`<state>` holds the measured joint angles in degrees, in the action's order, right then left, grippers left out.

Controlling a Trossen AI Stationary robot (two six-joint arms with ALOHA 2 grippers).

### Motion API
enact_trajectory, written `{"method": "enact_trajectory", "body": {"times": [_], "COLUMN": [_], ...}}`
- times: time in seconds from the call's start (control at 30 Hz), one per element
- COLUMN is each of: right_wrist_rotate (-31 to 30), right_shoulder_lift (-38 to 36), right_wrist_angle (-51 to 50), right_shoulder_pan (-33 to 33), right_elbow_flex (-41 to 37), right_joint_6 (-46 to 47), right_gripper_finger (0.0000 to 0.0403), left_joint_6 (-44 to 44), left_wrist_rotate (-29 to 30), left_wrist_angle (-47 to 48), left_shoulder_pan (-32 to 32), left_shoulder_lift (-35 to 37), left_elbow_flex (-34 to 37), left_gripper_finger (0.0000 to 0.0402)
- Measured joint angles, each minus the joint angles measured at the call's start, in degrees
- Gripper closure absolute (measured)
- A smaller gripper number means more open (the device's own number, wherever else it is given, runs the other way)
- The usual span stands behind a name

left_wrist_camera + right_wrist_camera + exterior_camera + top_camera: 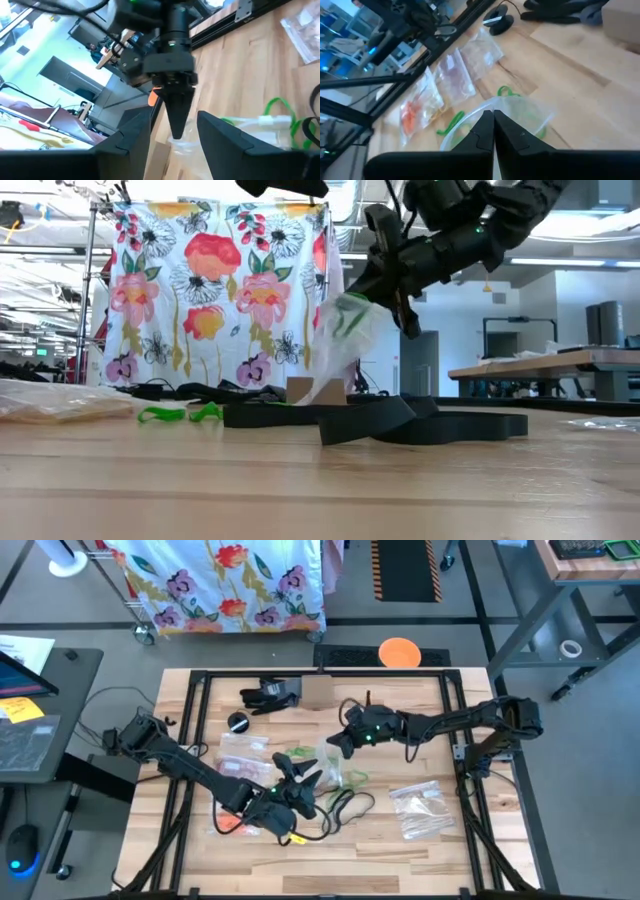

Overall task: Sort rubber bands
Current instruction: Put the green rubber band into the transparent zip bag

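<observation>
A clear plastic bag with green rubber bands inside hangs over the middle of the table. My right gripper is shut on its top. Its lower end reaches down to the table. My left gripper is open at the bag's near left side. Its fingers stand higher than the right gripper's tips. They do not touch the bag. Loose green rubber bands lie on the wood beside the bag. My right gripper pinches the clear bag's top edge between its two shut fingers. The fingers slant downward from the table's right side. The bag hangs below them, with its lower end down at the table.
Clear bags with red and orange bands lie left of centre, and more clear bags lie at the right. Black bands loop near the front. At the far side are a cardboard box, dark gloves and a black round thing.
</observation>
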<state>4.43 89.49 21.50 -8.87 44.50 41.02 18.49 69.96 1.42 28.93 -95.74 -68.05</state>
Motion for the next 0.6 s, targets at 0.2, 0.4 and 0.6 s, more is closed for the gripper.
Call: {"method": "enact_trajectory", "body": {"times": [0.2, 0.4, 0.6], "right_wrist_rotate": [17.0, 17.5, 21.5], "right_shoulder_lift": [0.0, -4.3, -9.8], "right_wrist_angle": [-11.4, -21.0, -36.6], "right_shoulder_pan": [-6.1, -9.2, -11.3], "right_elbow_flex": [6.4, 13.4, 18.9], "right_joint_6": [4.4, 0.6, -3.0], "right_gripper_finger": [0.0403, 0.0403, 0.0403], "left_joint_6": [-2.1, -6.3, -17.9], "left_wrist_rotate": [0.5, 3.2, 3.4], "left_wrist_angle": [1.2, 7.1, 18.3], "left_shoulder_pan": [0.1, 0.5, 1.2], "left_shoulder_lift": [0.4, 1.9, 4.7], "left_elbow_flex": [0.0, 0.1, 0.1], "left_gripper_finger": [0.0245, 0.0245, 0.0245]}}
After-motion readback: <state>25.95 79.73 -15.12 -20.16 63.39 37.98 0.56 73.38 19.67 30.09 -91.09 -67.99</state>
